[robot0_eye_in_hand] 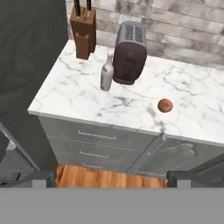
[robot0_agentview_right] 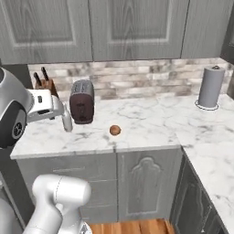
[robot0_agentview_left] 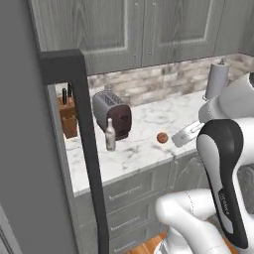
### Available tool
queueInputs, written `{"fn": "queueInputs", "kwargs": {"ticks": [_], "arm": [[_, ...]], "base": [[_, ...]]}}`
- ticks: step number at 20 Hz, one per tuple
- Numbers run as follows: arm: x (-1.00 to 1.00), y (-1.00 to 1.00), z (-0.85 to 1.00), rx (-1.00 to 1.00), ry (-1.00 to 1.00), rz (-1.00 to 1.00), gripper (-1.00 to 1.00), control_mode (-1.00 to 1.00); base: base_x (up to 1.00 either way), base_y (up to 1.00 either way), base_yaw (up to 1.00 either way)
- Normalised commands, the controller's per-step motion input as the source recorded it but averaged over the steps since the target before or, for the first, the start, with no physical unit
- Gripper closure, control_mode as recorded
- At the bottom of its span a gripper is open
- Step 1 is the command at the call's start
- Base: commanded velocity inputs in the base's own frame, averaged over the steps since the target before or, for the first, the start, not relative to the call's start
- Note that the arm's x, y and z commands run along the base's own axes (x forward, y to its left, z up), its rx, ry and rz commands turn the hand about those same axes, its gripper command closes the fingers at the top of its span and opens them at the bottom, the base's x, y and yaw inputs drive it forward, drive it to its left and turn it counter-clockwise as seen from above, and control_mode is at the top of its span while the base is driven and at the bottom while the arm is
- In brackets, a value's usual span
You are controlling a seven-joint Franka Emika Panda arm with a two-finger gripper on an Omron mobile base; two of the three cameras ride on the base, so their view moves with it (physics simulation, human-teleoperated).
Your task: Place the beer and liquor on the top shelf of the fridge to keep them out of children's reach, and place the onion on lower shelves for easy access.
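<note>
White marble-veined tabletop [robot0_eye_in_hand: 131, 109], smooth, square front edge over grey drawers. Stout whitish liquor bottle [robot0_eye_in_hand: 106, 73] stands upright just beside the ribbed, dark brown toaster [robot0_eye_in_hand: 129, 52], near the wooden knife block [robot0_eye_in_hand: 83, 37]. Small round orange-brown onion [robot0_eye_in_hand: 165, 105] sits alone on open marble, near the front edge. Dark grey fridge door [robot0_agentview_left: 82, 144] flanks the left end. End effector [robot0_eye_in_hand: 111, 178] hangs off the tabletop over the floor, tips wide apart, empty.

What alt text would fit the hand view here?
A whitish liquor bottle stands on a marble counter just left of a dark toaster, with an onion apart to the right and a knife block behind.
</note>
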Motion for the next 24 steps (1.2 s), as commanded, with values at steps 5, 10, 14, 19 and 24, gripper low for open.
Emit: {"fn": "queueInputs", "kwargs": {"ticks": [5,10,14,19,24], "arm": [[0.00,0.00,0.00,0.00,0.00,0.00,-1.00,1.00],[0.45,-0.16,-0.59,0.09,-0.07,0.21,-1.00,-1.00],[0.37,-0.20,-0.58,0.08,-0.06,0.08,-1.00,-1.00],[0.32,0.00,-0.40,0.08,-0.05,0.09,-1.00,-1.00],[0.21,0.02,-0.06,0.07,-0.11,0.15,-1.00,-1.00]], "base": [[0.55,0.00,0.41],[0.00,0.00,0.00],[0.00,0.00,0.00],[0.00,0.00,0.00],[0.00,0.00,0.00]]}}
